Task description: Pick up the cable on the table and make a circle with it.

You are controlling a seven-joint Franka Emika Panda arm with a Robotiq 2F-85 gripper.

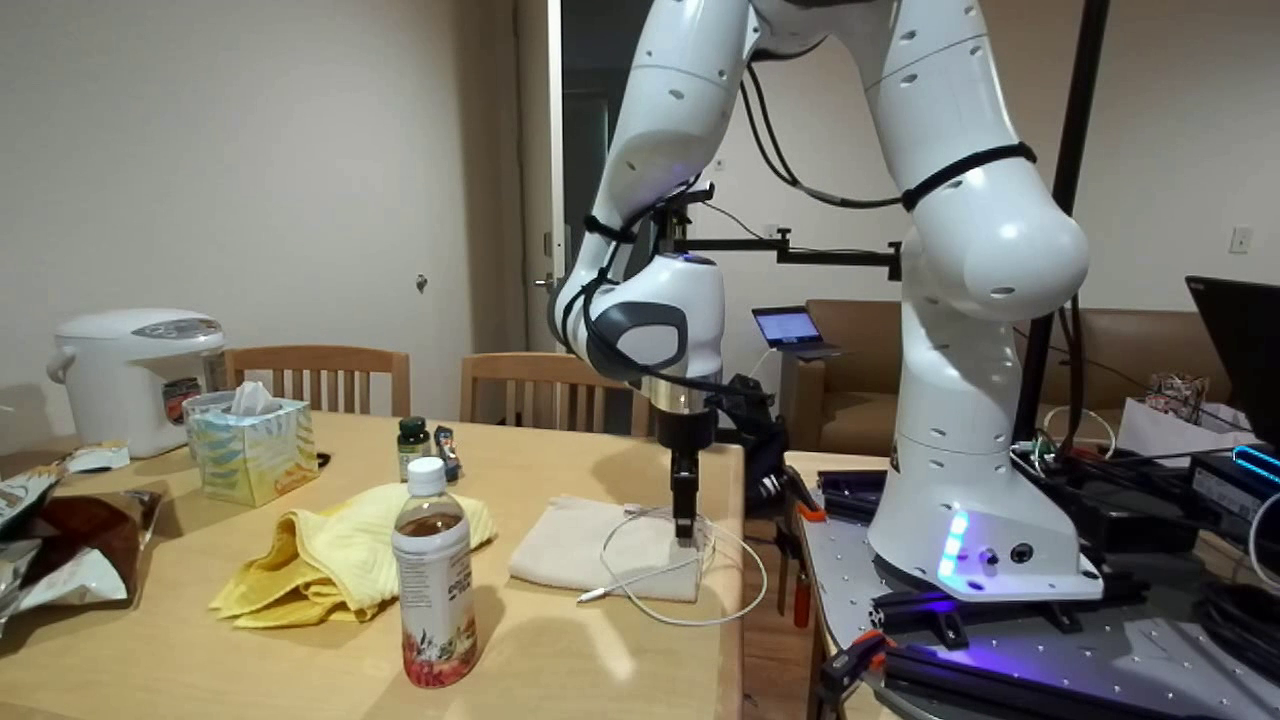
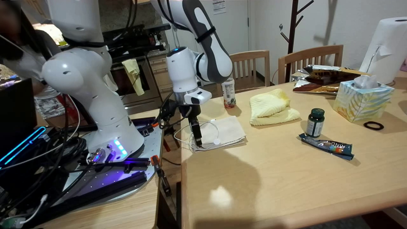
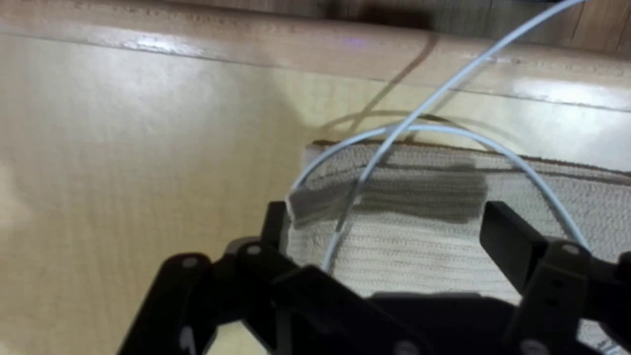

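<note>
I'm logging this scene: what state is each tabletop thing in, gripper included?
Gripper: open, nothing held
Cable: loosely looped, crossing itself
Cloth: folded flat
Towel: rumpled, loosely folded
Bottle: upright, capped
Jar: upright, capped
Tissue box: open, tissue poking out
Pot: upright, closed
Bar wrapper: lying down, contents hidden
Snack bags: crumpled; sealed or open, unclear
Paper roll: upright
Ring: lying flat

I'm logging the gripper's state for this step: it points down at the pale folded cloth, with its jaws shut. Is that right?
Not quite: the jaws are not shut. The wrist view shows the gripper open, its jaws standing wide apart, with part of the white cable visible between them. It does point down at the pale folded cloth.
</note>
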